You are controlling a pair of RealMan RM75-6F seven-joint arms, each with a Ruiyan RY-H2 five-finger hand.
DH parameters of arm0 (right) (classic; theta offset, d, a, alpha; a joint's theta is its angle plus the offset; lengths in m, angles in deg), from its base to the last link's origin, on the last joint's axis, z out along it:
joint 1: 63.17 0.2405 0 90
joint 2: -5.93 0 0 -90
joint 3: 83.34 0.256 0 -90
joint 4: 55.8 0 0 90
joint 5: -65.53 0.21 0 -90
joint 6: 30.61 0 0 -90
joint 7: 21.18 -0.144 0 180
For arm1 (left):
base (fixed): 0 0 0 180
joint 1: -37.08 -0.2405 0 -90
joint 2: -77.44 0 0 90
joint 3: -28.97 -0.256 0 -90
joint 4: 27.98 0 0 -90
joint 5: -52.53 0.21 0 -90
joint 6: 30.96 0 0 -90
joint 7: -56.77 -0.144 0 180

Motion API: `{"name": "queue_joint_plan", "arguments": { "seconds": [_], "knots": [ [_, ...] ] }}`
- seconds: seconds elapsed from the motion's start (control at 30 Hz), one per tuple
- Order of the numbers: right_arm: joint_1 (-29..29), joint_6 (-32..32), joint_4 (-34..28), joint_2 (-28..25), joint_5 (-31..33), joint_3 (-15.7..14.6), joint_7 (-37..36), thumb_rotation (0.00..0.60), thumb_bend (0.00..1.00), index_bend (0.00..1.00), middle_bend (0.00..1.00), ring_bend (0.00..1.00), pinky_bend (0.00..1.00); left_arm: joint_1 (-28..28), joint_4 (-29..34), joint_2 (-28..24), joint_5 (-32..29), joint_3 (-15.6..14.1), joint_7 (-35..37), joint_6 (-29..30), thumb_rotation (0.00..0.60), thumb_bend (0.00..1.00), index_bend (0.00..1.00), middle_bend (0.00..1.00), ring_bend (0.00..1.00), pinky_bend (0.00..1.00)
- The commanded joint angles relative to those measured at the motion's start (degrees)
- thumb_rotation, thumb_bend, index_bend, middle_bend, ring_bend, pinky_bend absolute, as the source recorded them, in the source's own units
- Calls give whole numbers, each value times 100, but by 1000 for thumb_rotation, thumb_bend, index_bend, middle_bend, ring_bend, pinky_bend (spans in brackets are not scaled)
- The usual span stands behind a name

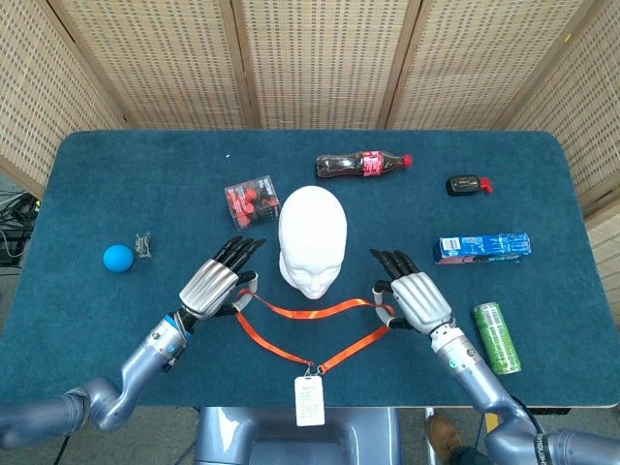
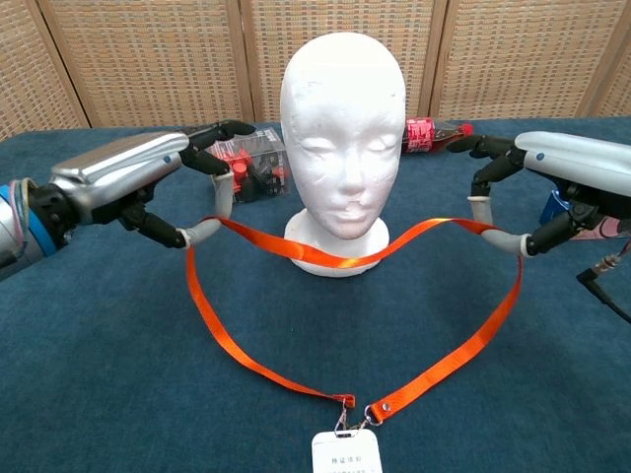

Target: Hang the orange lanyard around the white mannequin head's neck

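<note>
Ribbon hanging limp: the orange lanyard [image 2: 355, 261] is drooping in front of the white mannequin head [image 2: 342, 108] at the table's middle, its badge [image 2: 346, 451] lying near the front edge. Left hand [image 2: 128, 182] and right hand [image 2: 552, 172] are each pinching a raised side; light, floppy and likely slippery, it is probably best gripped wide apart.

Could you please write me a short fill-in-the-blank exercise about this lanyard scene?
1. The orange lanyard is held up by ____ hands.
2. The white badge hangs over the table's ____ edge.
3. The mannequin head stands ____ on the blue table.
4. The lanyard's strap sags in front of the head's ____.

Missing words: both; near; upright; base
</note>
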Motion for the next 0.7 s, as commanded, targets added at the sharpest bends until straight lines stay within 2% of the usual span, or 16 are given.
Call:
{"name": "queue_joint_plan", "arguments": {
  "seconds": [0.03,0.2,0.53,0.7],
  "knots": [
    [-24,152,-386,-190,-125,66,136,600,798,749,11,0,0,-72,440,-338,132,40,74,175,600,476,701,0,0,0],
    [22,202,-778,-355,19,312,121,600,797,749,11,0,0,-28,764,-581,54,317,23,237,600,476,701,0,0,0],
    [235,228,-1585,-804,658,1102,-3,600,797,748,14,0,0,90,1263,-1051,-366,931,97,186,600,475,704,0,0,0],
    [364,163,-1945,-1085,1244,1536,-81,600,797,747,16,0,0,223,1385,-1254,-738,1263,-65,-10,600,475,703,0,0,0]
  ]
}}
